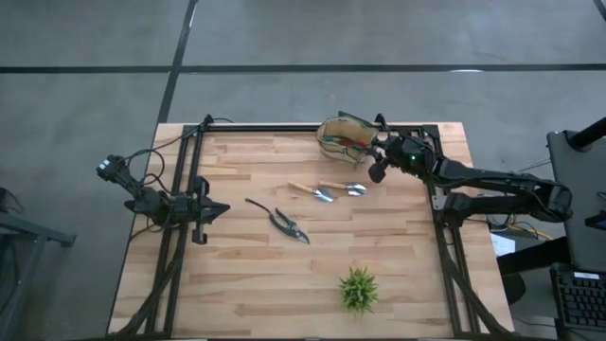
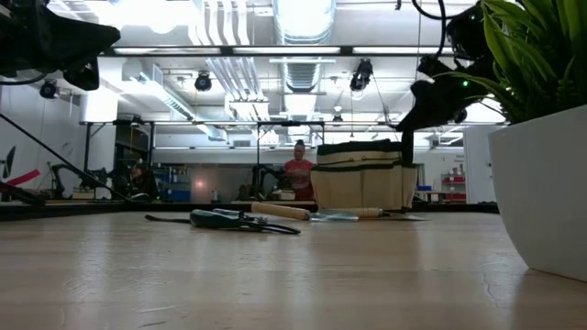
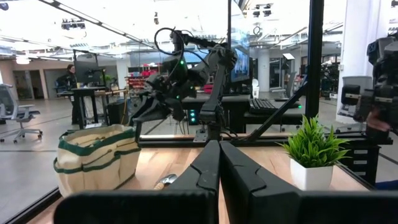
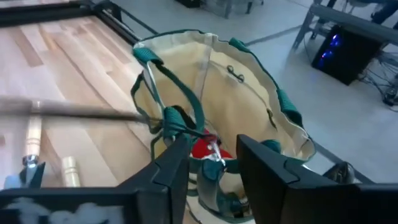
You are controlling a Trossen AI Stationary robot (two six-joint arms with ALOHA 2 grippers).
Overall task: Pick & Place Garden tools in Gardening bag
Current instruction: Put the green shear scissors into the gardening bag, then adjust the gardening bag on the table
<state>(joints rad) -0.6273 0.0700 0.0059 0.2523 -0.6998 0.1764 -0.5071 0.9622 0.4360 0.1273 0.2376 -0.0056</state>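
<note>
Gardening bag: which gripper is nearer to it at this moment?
Right. The right gripper hangs over the gardening bag's open mouth at the table's far edge; the left gripper waits near the left edge, well away.

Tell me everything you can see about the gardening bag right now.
The gardening bag is a small round tote of tan fabric with green trim and green handles. It stands upright and open at the table's far edge, right of centre. Inside, a red-and-black item and some metal show. The right hand hovers just above its mouth, fingers apart, holding nothing. Two wooden-handled tools lie on the table beside it, apart from it.
</note>
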